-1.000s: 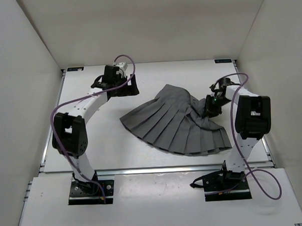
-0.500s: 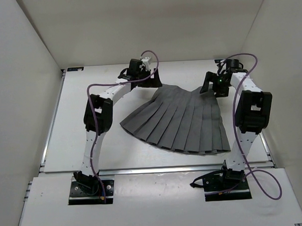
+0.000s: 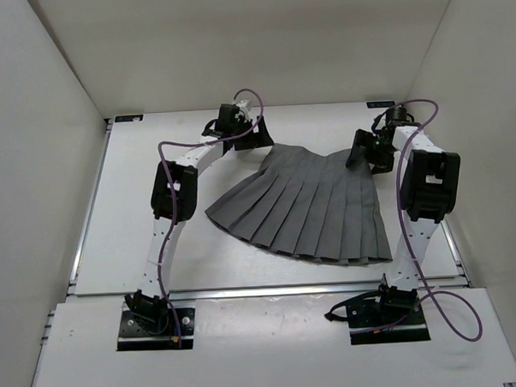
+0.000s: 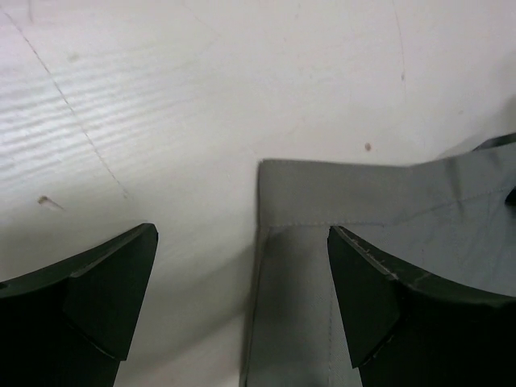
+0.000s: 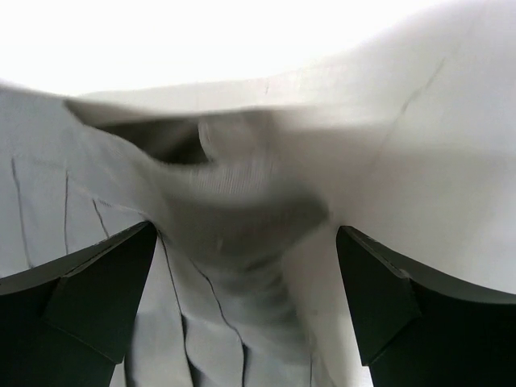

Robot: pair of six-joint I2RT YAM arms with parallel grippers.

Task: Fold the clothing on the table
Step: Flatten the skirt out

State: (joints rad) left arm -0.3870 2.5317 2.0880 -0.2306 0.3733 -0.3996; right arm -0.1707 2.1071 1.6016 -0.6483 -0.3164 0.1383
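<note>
No writing, label, brand name or number can be read in any of the three views. Two small dark tabs (image 3: pixel 128 119) sit at the far corners of the table (image 3: pixel 122 216), and any print on them is too small to read.

You've got plain white walls (image 3: pixel 32 126) closing in the left, right and far sides. A small dark bracket (image 3: pixel 128 119) sits at the far left corner of the bench (image 3: pixel 140 241), a second bracket (image 3: pixel 384 105) at the far right corner. A metal rail (image 3: pixel 271 291) runs along the near edge, with a white board (image 3: pixel 273 347) just in front.
</note>
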